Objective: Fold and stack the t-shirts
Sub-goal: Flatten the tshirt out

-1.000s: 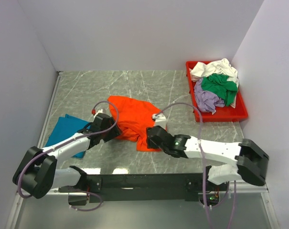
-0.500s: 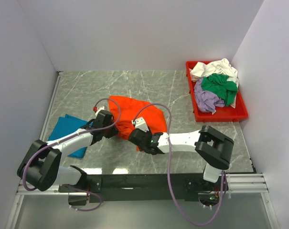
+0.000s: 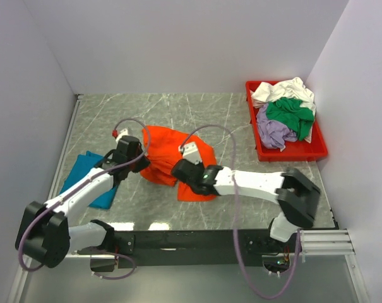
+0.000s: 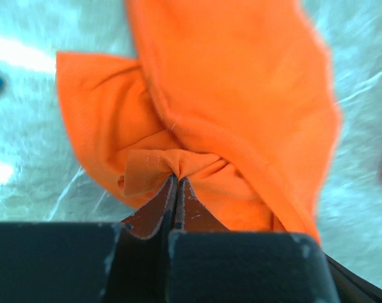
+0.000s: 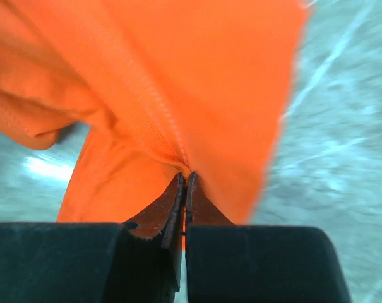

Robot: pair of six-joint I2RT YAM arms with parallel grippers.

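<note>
A bright orange t-shirt (image 3: pixel 172 151) lies crumpled in the middle of the table. My left gripper (image 3: pixel 144 164) is shut on a bunched fold of that orange t-shirt (image 4: pixel 197 113) at its left side. At the shirt's near edge my right gripper (image 3: pixel 180 172) is shut on a ribbed hem of the orange cloth (image 5: pixel 178 95). A teal-blue t-shirt (image 3: pixel 83 172) lies flat at the table's left, partly under the left arm. White (image 3: pixel 285 89), green (image 3: pixel 290 113) and lavender (image 3: pixel 273 132) t-shirts are heaped in the red tray.
The red plastic tray (image 3: pixel 292 153) stands at the back right against the wall. White walls close in the grey marbled table (image 3: pixel 146 113) on three sides. The right arm stretches across the table's near middle, with cables looping above both wrists.
Both grippers have shut on the orange t-shirt. The left gripper moved up to the shirt's left side; the right gripper turned at its near edge and the cloth bunched up.
</note>
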